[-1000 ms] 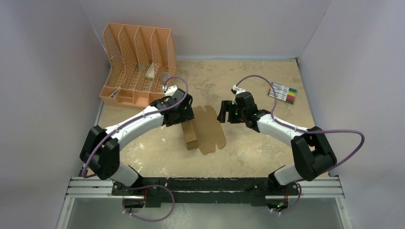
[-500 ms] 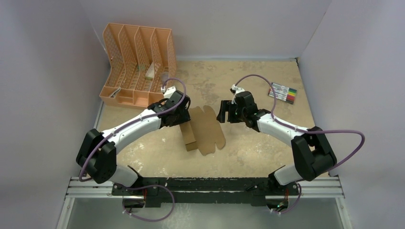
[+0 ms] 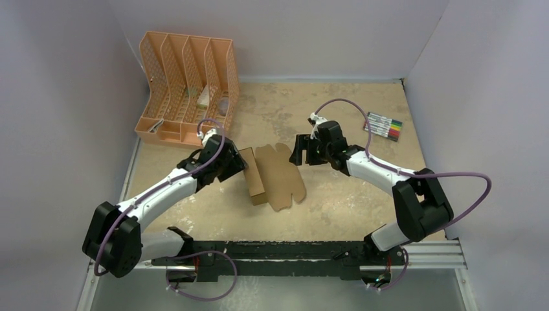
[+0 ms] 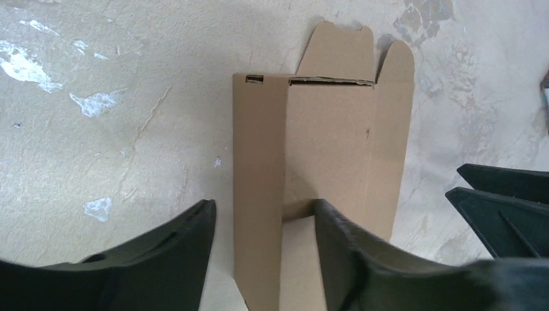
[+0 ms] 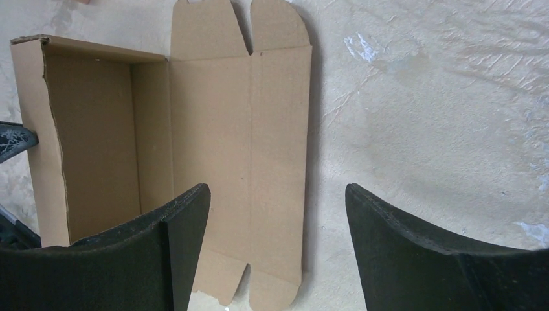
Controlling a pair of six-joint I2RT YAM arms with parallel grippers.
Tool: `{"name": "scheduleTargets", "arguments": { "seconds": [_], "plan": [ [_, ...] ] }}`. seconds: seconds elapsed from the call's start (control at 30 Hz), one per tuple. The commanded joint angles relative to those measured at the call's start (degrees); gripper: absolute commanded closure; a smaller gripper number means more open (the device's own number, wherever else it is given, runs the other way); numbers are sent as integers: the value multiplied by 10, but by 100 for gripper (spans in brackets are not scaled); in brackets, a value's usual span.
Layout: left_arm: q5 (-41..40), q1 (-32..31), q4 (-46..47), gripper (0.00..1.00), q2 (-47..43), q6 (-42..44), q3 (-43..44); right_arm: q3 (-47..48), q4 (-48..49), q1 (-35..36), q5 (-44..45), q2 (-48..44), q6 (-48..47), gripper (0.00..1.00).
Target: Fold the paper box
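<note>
While the left end effector [image 4: 265, 206] straddles the paper box [image 4: 330, 129] wall half-open, the right end effector [image 5: 278, 189] gapes.

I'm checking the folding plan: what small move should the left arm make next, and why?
Probably close the left end effector on the raised side panel of the plain brown cardboard paper box: its fingers straddle that upright panel with gaps on both sides, while the lid lies flat toward the open right end effector.

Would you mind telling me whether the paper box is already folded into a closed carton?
No: the lid of the paper box lies flat on the table, only the side and end walls raised.
</note>
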Motion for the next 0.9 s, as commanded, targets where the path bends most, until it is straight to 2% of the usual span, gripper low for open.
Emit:
{"name": "scheduleTargets", "arguments": {
  "seconds": [0.0,0.13,0.27,0.5,0.7,0.87],
  "plan": [
    [12,3,12,36,-7,0,30,27,-8,-2,-9,-1,-4,21],
    [-27,-8,-48,23,14,17,104,29,-11,-3,1,-1,-5,20],
    [-64,-29,-92,19,50,11,154,26,-9,-2,3,0,-4,20],
    [-134,-64,-184,18,137,18,230,20,-7,-4,9,-6,-7,20],
    [-126,-68,-181,19,166,26,234,15,-1,-6,2,-9,-10,20],
    [-97,-68,-147,28,177,18,218,17,1,-9,-1,-6,-13,20]
  ]
}}
